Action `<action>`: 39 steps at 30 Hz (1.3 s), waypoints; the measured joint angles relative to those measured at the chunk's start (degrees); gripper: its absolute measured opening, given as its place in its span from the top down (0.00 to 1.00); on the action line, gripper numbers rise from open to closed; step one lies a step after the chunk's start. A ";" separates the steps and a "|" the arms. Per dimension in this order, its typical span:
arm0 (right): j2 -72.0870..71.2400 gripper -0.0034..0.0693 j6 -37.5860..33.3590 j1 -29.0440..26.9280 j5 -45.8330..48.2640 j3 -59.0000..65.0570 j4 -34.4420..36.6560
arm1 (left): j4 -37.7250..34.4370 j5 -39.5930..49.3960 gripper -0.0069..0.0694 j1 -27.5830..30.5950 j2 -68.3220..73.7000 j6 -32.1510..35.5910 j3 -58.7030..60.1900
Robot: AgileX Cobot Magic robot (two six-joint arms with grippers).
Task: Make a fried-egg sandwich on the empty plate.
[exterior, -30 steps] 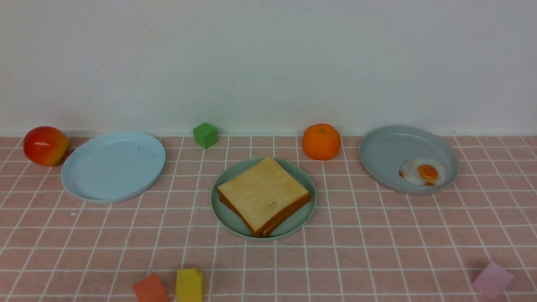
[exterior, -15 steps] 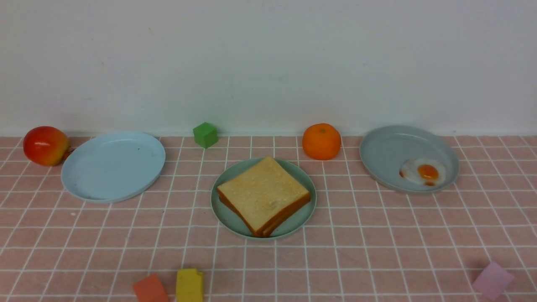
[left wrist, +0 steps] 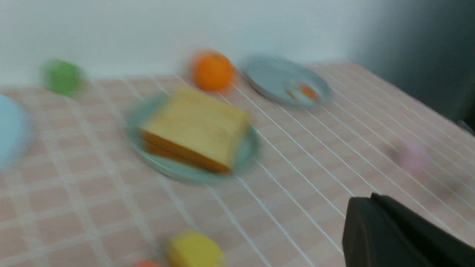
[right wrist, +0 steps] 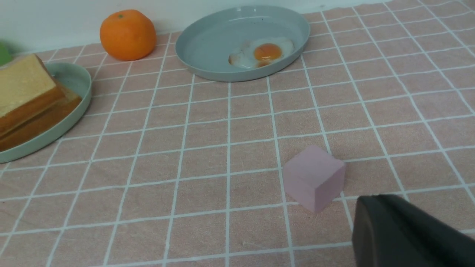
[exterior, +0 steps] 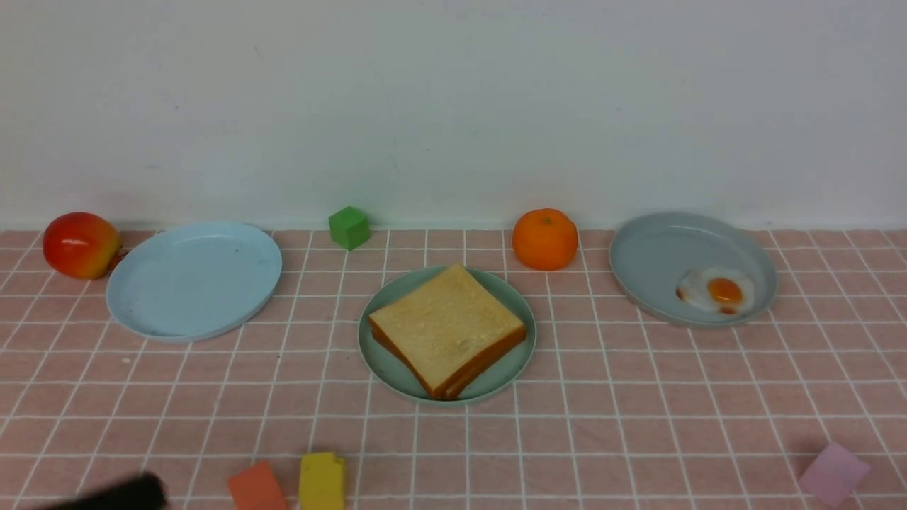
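Change: since the earlier front view, a dark part of the left arm (exterior: pixel 117 494) had entered at the near left edge; nothing on the pink checked tablecloth (exterior: pixel 638 397) had shifted.
Left gripper: shut and empty, its tips in view at the lower right; the left wrist view was blurred, which suggests the arm was moving.
Right gripper: shut, holding nothing; its dark closed fingers showed, just beside the pale pink cube (right wrist: pixel 313 177).
Sandwich: two square golden-tan toast slices (exterior: pixel 446 329) lay stacked on the round mint-green plate (exterior: pixel 511 368), ahead and to the right of the left arm.
Egg: the small white fried egg with a red-orange yolk (exterior: pixel 716 290) sat on the grey-blue plate (exterior: pixel 659 248), well ahead of the right gripper; any egg between the slices was hidden.
Meaning: probably assembly was finished, though I cannot confirm it.
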 joint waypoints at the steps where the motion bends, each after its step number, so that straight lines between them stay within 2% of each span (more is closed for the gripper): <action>1: 0.00 0.93 0.00 0.00 0.00 0.00 0.00 | 0.27 0.28 0.93 1.44 -0.60 -0.34 0.00; 2: 0.00 0.93 0.00 0.00 0.00 0.00 0.00 | 0.74 1.24 0.93 4.44 -1.93 -0.98 0.00; 3: 0.00 0.93 0.00 0.00 0.00 0.00 0.00 | 1.54 4.99 0.93 10.98 -5.42 -2.13 0.00; 4: 0.00 0.93 0.00 0.00 0.00 0.00 0.00 | 2.11 7.23 0.93 14.29 -7.42 -2.54 0.32; 5: 0.00 0.93 0.00 0.00 0.00 0.00 0.00 | 2.23 7.66 0.93 14.29 -7.42 -2.59 0.41; 6: 0.00 0.92 0.00 0.00 0.00 0.00 0.00 | 3.06 10.18 0.93 18.89 -10.36 -2.85 1.71; 8: 0.00 0.92 0.00 0.00 0.00 0.00 0.00 | 3.82 12.31 0.93 23.16 -12.17 -3.16 4.62; 11: 0.00 0.92 0.00 0.00 0.00 0.00 0.00 | 4.01 13.67 0.93 26.16 -12.48 -5.00 9.38; 17: 0.00 0.91 0.00 0.00 0.08 0.00 0.00 | 4.02 15.32 0.93 26.62 -12.48 -9.20 11.23; 39: 0.00 0.90 0.05 0.00 0.08 0.00 0.00 | 4.07 15.20 0.93 26.62 -12.48 -9.68 11.22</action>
